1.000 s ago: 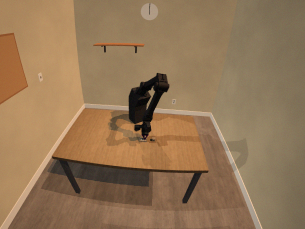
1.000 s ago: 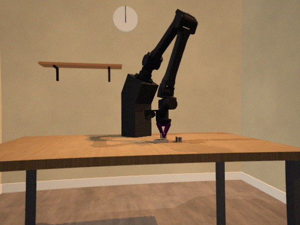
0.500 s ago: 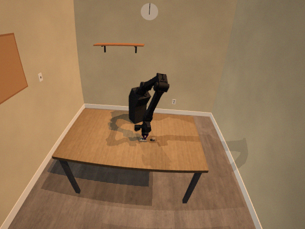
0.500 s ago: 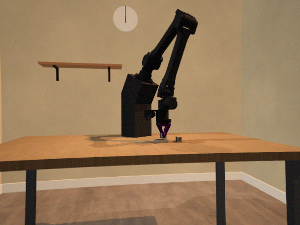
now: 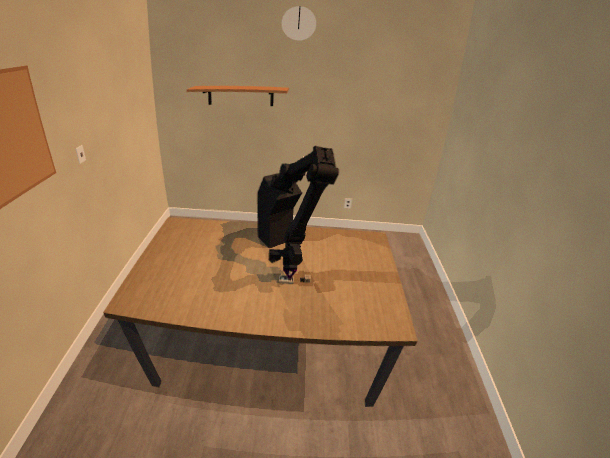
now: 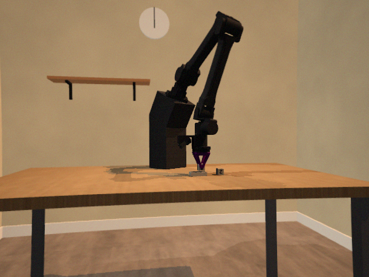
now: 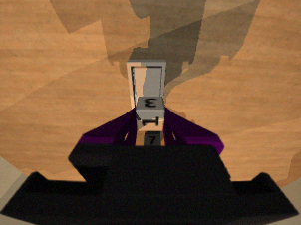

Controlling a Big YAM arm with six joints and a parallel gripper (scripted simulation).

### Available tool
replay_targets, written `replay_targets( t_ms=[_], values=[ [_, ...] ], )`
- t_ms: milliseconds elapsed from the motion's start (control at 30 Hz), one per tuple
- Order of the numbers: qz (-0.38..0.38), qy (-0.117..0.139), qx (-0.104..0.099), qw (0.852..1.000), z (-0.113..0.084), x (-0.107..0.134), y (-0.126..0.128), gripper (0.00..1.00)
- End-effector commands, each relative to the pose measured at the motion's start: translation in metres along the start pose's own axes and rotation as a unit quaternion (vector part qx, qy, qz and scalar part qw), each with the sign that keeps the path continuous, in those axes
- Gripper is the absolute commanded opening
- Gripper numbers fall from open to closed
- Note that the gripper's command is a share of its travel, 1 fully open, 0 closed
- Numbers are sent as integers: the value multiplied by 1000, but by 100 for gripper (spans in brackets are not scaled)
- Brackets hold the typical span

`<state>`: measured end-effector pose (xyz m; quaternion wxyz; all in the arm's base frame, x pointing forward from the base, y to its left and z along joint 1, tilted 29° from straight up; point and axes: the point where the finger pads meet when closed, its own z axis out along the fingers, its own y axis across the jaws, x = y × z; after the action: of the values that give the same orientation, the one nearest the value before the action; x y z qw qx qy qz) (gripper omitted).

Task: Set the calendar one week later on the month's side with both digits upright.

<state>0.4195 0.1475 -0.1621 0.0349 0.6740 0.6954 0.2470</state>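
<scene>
My gripper (image 5: 289,273) (image 6: 201,166) (image 7: 150,111) points straight down and is shut on a grey digit cube (image 6: 200,166) (image 7: 150,109). In the wrist view the cube shows a 3 and a 1 on its faces. I hold it low at one end of the small grey tray (image 5: 283,281) (image 6: 193,173) (image 7: 147,63); whether it rests on the tray's floor I cannot tell. The rest of the tray's floor is bare. The second cube (image 5: 305,280) (image 6: 220,171) stands on the table a little to the right of the tray, showing a 2 in the exterior view.
The wooden table (image 5: 175,300) (image 6: 91,181) (image 7: 50,98) carries the arm's dark base (image 5: 275,212) (image 6: 167,136) just behind the tray. A shelf and a clock hang on the back wall.
</scene>
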Motion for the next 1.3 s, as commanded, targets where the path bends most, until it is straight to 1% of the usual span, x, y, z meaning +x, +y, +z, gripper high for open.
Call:
replay_targets(
  t_ms=[0,967,1167,1267],
  values=[
    [0,1,-6,1000,3,3,5,26],
    [0,1,-6,1000,3,3,5,26],
    [0,0,-1,1000,1,3,6,26],
    [-1,0,-5,1000,-1,5,11,26]
  ],
)
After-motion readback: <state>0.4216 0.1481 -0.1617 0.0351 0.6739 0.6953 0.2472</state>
